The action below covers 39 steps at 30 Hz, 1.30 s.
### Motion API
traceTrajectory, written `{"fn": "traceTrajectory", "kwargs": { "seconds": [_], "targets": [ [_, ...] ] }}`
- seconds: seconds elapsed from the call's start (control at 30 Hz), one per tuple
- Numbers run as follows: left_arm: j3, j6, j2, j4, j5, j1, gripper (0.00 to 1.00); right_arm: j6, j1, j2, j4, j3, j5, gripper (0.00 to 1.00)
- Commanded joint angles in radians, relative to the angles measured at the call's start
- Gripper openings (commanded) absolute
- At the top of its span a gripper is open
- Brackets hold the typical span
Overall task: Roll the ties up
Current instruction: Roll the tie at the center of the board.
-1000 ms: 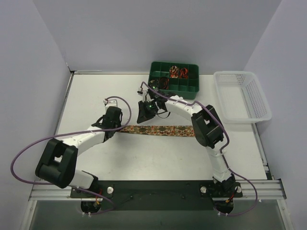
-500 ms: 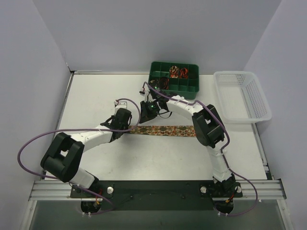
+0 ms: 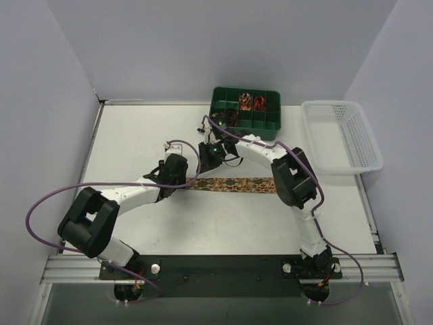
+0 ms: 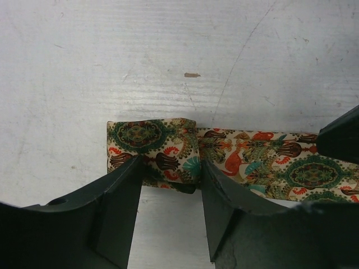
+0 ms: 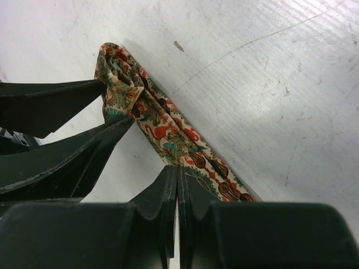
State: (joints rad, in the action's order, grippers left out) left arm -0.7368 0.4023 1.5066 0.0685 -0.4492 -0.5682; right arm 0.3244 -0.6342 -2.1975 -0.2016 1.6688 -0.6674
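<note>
From above, the tie (image 3: 233,184) lies flat across the middle of the table (image 3: 135,142), near the green tray (image 3: 269,128) and well apart from the white basket (image 3: 365,159). The left gripper (image 3: 186,177) sits at its left end, the right gripper (image 3: 206,164) just beside it.

The left wrist view shows the tie's end folded over on itself, with a raised hump of fabric between the two fingers (image 4: 115,207).

In the right wrist view, the right gripper's jaws are pressed together with nothing between them, tips down on the tie's near edge. The left gripper's fingertips touch the bunched end from both sides, pinching it
</note>
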Motion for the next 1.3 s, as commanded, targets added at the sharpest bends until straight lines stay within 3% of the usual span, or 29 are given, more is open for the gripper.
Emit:
{"fn": "traceTrajectory", "kwargs": {
  "seconds": [0.0,0.43,0.67,0.8,1.0,1.17,1.27],
  "targets": [
    [0.019,0.003,-0.048,-0.088,0.026,-0.007,0.55,-0.004,0.011,0.047,-0.004,-0.001,0.003,0.02],
    [0.111,0.021,-0.134,-0.228,0.125,-0.007,0.56,0.004,0.011,0.036,-0.005,0.023,-0.008,0.02],
    [0.099,0.044,-0.178,-0.191,0.112,0.004,0.56,0.010,-0.015,0.021,-0.012,0.100,-0.015,0.02],
    [0.073,0.056,-0.210,-0.138,0.113,0.030,0.64,0.010,-0.047,-0.020,-0.025,0.173,-0.021,0.02],
    [0.115,0.095,-0.289,-0.139,0.225,0.172,0.67,0.015,-0.102,-0.109,-0.042,0.290,-0.028,0.02],
    [0.183,0.118,-0.319,-0.177,0.417,0.355,0.67,0.019,-0.139,-0.182,-0.053,0.362,-0.014,0.02],
    [0.194,0.113,-0.310,-0.171,0.449,0.392,0.67,0.018,-0.150,-0.208,-0.062,0.384,-0.005,0.02]
  ]
}}
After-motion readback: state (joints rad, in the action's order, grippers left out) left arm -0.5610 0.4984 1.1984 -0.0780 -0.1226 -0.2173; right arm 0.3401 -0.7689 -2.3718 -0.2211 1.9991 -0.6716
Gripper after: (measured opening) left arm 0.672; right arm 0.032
